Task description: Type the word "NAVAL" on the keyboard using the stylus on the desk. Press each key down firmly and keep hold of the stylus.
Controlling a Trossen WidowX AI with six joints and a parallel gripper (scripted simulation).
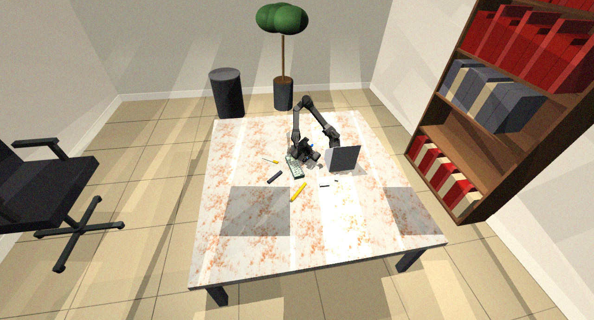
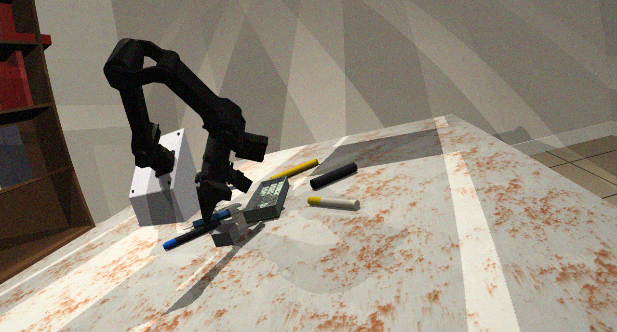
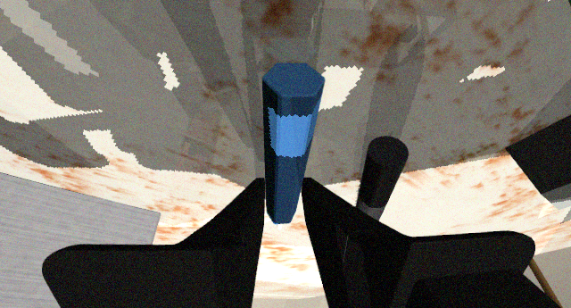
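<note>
The blue six-sided stylus lies low over the desk beside the keyboard, its blunt end toward the wrist camera. My gripper is shut on it near its far end, with a fingertip against each side. Its thin metal tip is out of sight in the wrist view. The keyboard, a dark green block with pale keys, lies flat beside the gripper. In the top view the arm hides most of the stylus.
A black marker with a blue end lies close beside the stylus, near a grey block. A large box stands by the arm. A yellow marker, black cylinder and white-and-yellow cylinder lie beyond the keyboard.
</note>
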